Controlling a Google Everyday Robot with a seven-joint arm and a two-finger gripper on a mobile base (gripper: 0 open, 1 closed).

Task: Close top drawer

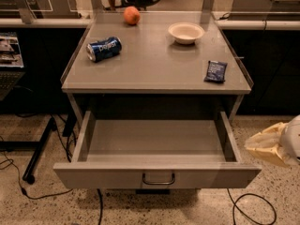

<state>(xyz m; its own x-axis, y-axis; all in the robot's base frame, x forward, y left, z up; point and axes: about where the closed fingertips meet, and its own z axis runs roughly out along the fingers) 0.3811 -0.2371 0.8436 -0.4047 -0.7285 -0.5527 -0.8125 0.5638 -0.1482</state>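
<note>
From my feed, a blue soda can (104, 49) lies on its side near the left edge of the grey tabletop (154, 67), about midway back. Further along, an orange (131, 15) sits at the back edge, left of centre. A white bowl (186, 32) stands upright toward the back right corner, and I see only its plain pale inside. A dark blue packet (215, 71) lies flat close to the right edge, toward the front right corner.

Below the tabletop, the top drawer (157, 144) is pulled well out toward me, its front panel standing far forward of the table's front edge. Its dark loop handle (158, 178) is at the centre of that panel. Inside the drawer only the bare grey floor shows.

Right of the drawer's front right corner, apart from it and over the speckled floor (267, 191), is the cream gripper (265, 146) at the right edge of my view. It is clenched, and it grasps nothing that I can see
</note>
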